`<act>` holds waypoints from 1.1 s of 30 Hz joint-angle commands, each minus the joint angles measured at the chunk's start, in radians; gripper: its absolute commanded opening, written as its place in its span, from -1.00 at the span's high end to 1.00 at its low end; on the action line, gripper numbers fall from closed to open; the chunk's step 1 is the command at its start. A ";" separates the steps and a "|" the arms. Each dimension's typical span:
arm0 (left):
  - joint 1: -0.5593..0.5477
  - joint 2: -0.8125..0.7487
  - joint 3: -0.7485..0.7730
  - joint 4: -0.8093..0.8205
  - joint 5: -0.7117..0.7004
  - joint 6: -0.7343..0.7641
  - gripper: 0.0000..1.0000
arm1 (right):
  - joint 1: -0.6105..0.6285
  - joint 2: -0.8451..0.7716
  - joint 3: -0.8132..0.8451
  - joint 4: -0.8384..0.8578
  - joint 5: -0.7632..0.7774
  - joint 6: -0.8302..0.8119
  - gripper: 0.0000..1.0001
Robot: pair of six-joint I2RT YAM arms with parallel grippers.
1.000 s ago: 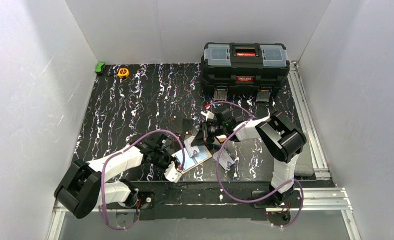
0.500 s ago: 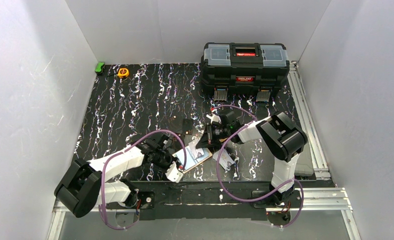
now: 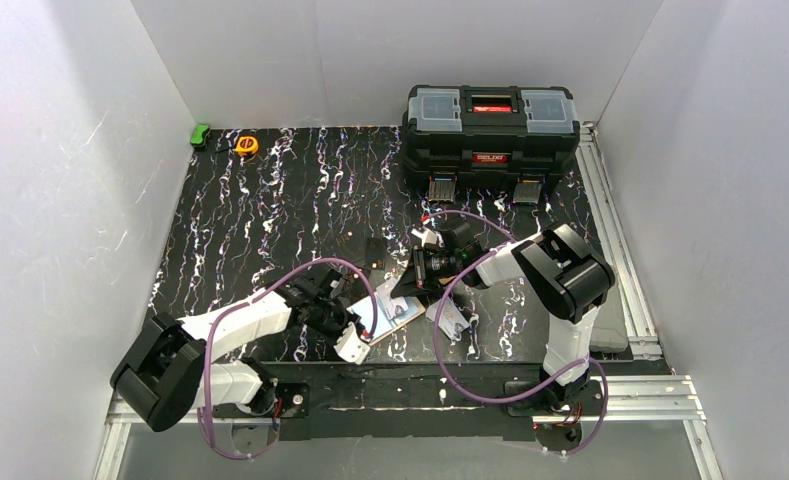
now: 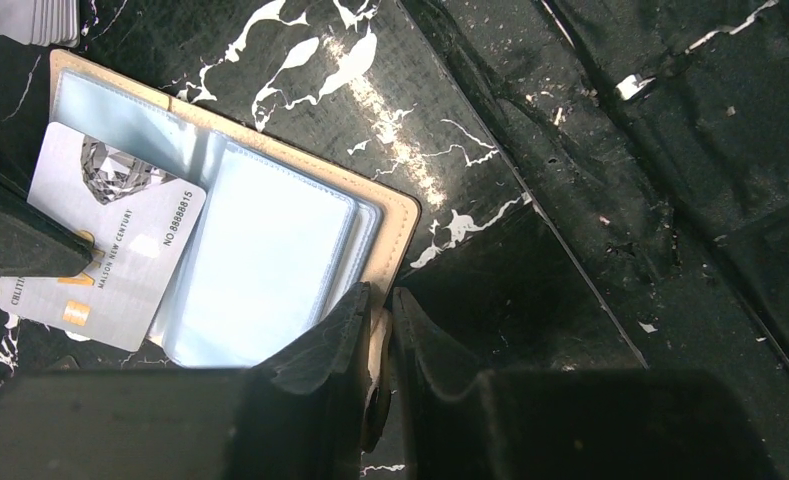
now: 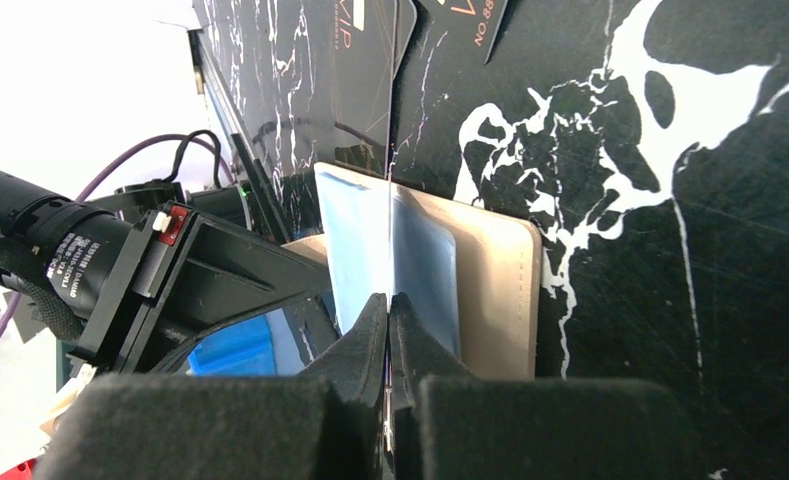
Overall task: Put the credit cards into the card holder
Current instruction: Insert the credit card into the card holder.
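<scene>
So the card holder (image 4: 395,215) lay open on the black marbled surface (image 4: 590,150), near the front edge between both arms. The silver-white card (image 4: 120,260) sat partly over its clear sleeves (image 4: 260,260), pinched by the right end effector (image 5: 388,305). The left end effector (image 4: 378,330) was clamped on the holder's beige edge.

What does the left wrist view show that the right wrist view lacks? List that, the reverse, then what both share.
Left wrist only: print on the silver-white plastic card, a pile of cards. Right wrist only: that card edge-on in the shut right gripper, the left arm's wrist. Both: the left gripper pinching the cream-beige folding card holder, and the card.
</scene>
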 commanded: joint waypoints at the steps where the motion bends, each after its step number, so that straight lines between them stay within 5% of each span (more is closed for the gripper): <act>1: -0.009 0.012 0.009 -0.019 0.012 -0.017 0.73 | -0.003 0.008 -0.011 0.074 -0.051 0.012 0.97; 33: -0.020 0.023 0.023 -0.001 0.008 -0.039 0.74 | 0.043 0.071 0.105 -0.132 -0.124 -0.107 0.97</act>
